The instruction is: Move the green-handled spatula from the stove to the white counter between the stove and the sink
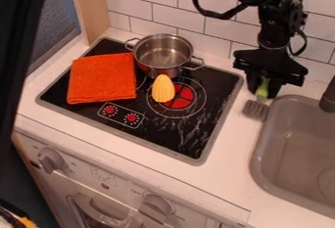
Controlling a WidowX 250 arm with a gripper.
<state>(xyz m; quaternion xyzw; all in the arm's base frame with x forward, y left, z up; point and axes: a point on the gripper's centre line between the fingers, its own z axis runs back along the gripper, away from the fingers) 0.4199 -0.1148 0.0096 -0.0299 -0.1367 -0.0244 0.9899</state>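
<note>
At the upper right, the gripper [264,88] hangs over the counter strip between the stove and the sink. It is shut on the green handle of a spatula [256,110], whose grey head points down beside the sink's left rim. The upper part of the handle is hidden among the black fingers. Whether the head touches the counter, I cannot tell.
A metal pot [162,56] stands at the back of the black stove [190,136]. Yellow corn [163,89] lies in front of it, by the red burner. A folded orange cloth [101,79] covers the stove's left part. The grey sink [258,161] and a dark faucet [327,98] are at right.
</note>
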